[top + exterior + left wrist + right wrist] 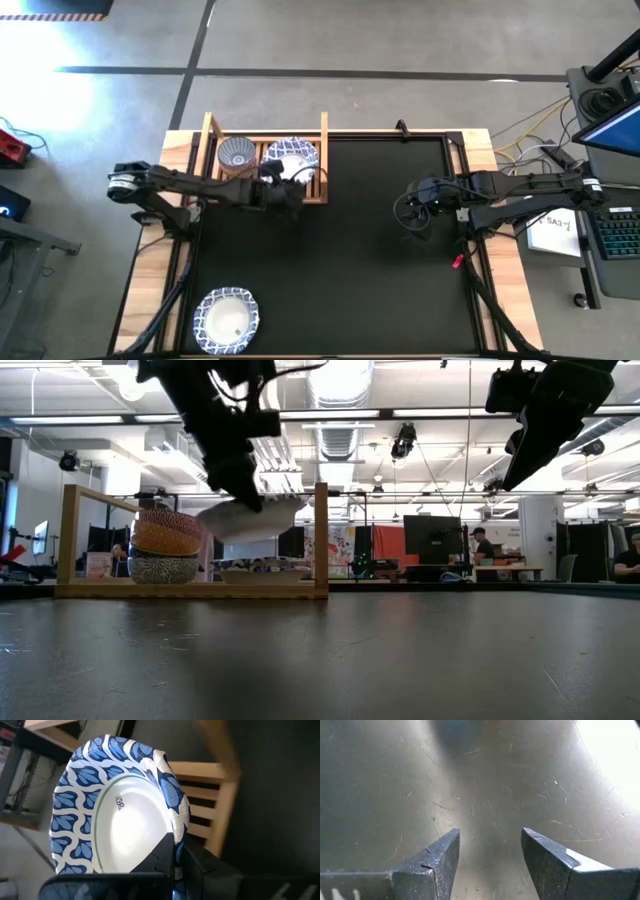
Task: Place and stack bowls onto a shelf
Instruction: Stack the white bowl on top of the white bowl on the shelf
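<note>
While the overhead frame is mostly black table mat (340,260), its lower left holds one wide white bowl (226,320) with a blue patterned rim, alone near the mat's front edge. Above it, in the upper left, stands the wooden shelf (210,150), with a stack of small bowls (238,153) in its left half; the level view shows that stack as three, grey-blue at the bottom. Just right of the stack, the left gripper (283,192) pinches the rim of a blue-rimmed bowl (293,157), held tilted over the shelf's right half, clear of the slats and inside the right upright rail (321,538). Open mat fills the middle of the frame, with nothing standing on it. At centre right, the right gripper (412,212) hangs above bare mat, its fingers (437,865) spread with nothing between them. Cables and a keyboard (620,235) lie beyond the table's right edge.
</note>
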Robot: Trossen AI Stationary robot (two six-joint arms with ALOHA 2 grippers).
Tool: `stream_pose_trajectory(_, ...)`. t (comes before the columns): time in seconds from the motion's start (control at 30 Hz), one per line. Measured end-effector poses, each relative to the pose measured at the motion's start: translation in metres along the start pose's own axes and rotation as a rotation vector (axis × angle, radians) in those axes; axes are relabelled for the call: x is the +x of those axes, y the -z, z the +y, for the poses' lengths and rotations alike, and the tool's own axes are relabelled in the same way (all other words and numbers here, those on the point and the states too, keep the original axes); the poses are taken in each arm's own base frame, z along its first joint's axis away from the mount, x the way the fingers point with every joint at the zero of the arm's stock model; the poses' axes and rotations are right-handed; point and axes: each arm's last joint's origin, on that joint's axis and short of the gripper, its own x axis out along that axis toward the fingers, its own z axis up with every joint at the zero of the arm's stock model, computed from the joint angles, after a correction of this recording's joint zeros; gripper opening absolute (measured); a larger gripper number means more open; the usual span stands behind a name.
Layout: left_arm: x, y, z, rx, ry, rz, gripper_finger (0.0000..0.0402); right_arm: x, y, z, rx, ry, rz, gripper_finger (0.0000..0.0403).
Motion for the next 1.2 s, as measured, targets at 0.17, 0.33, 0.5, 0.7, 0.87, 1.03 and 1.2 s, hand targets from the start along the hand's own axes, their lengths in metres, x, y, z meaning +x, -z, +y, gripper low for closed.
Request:
stream_pose_trajectory(0.17, 0.017, 0.002, 0.022, -0.038, 0.013, 0.032, 0.0000, 0.000, 0.000, 0.000, 0.000, 0.001, 0.003, 0.0201)
stream_pose_trajectory(0.33, 0.034, 0.007, 0.039, -0.085, 0.018, 0.044, 0.0000, 0.000, 0.000, 0.000, -0.005, 0.001, 0.004, 0.0201)
stream_pose_trajectory(0.5, 0.042, 0.007, 0.048, -0.116, 0.051, 0.016, 0.0003, 0.000, 0.001, 0.000, -0.007, 0.002, 0.005, 0.0201)
stream_pose_trajectory(0.7, 0.046, 0.007, 0.055, -0.126, 0.049, 0.002, 0.0022, 0.000, 0.001, 0.000, -0.009, 0.002, 0.006, 0.0201)
stream_pose_trajectory(0.87, 0.050, 0.009, 0.062, -0.143, 0.034, 0.016, 0.0043, 0.000, 0.001, 0.000, -0.009, 0.002, 0.006, 0.0201)
stream_pose_trajectory(1.03, 0.051, 0.011, 0.065, -0.152, 0.027, 0.022, 0.0084, 0.000, 0.001, 0.000, -0.009, 0.002, 0.006, 0.0201)
stream_pose_trajectory(1.2, 0.050, 0.011, 0.060, -0.168, 0.111, 0.025, 0.0138, 0.000, 0.001, 0.000, -0.009, 0.002, 0.006, 0.0201)
